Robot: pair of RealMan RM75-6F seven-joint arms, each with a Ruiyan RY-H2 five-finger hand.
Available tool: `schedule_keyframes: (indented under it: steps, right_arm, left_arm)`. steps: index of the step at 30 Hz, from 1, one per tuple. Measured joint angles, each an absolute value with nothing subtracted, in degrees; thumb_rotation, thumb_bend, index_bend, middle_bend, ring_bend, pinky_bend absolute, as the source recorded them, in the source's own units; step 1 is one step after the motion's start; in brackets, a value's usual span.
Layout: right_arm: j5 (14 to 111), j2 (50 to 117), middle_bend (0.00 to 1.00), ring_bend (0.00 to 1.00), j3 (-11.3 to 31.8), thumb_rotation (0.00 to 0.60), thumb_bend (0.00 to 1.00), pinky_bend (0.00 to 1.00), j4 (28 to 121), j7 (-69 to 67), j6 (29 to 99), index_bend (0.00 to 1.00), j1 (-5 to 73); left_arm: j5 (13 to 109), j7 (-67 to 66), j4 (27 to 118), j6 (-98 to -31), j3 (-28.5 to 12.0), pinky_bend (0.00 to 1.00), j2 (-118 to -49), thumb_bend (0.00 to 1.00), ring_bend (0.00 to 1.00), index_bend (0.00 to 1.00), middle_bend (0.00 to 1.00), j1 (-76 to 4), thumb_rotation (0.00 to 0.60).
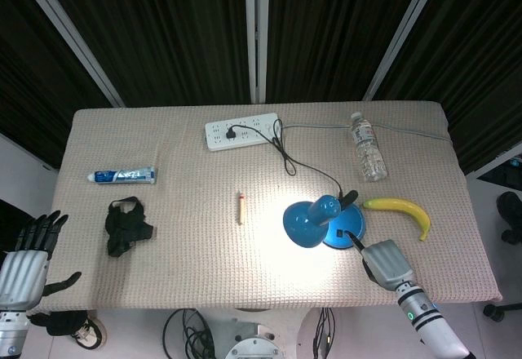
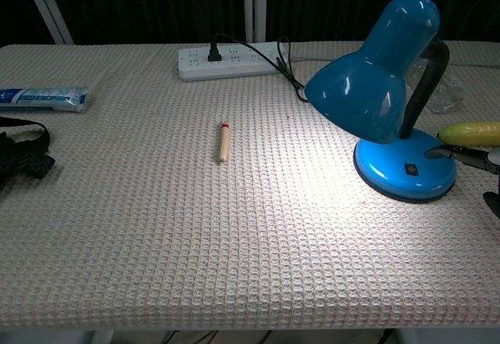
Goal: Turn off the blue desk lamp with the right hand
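Note:
The blue desk lamp (image 1: 308, 222) stands lit at the table's right of centre, its shade (image 2: 367, 86) tipped left and throwing light on the cloth. Its round base (image 2: 405, 173) carries a black switch (image 2: 411, 170). My right hand (image 1: 383, 263) lies just in front and right of the base, one dark finger (image 2: 449, 152) stretched out to the base's right rim, the others curled under. I cannot tell whether the fingertip touches the base. It holds nothing. My left hand (image 1: 24, 263) hangs off the table's front left corner, fingers spread, empty.
A banana (image 1: 400, 210) lies right of the lamp, close to my right hand. A water bottle (image 1: 369, 148) and a power strip (image 1: 241, 130) with the lamp's cord sit at the back. A small wooden stick (image 2: 223, 141), a toothpaste tube (image 1: 122, 176) and a black cloth (image 1: 126, 226) lie further left.

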State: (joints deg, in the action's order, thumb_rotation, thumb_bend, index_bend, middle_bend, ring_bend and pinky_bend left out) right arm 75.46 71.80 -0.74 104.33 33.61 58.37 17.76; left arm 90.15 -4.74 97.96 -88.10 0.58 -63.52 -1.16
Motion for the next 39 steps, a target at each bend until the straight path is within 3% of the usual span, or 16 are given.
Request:
schedule_keyframes:
  steps: [39]
  right_arm:
    - [67.55, 74.41, 1.0, 0.97, -2.5, 0.6, 0.67, 0.91, 101.66, 34.32, 56.11, 0.0, 23.24]
  left_arm:
    - [89.47, -3.34, 96.73, -87.41, 0.34, 0.0, -63.7, 0.0, 0.0, 0.0, 0.0, -1.66, 0.6]
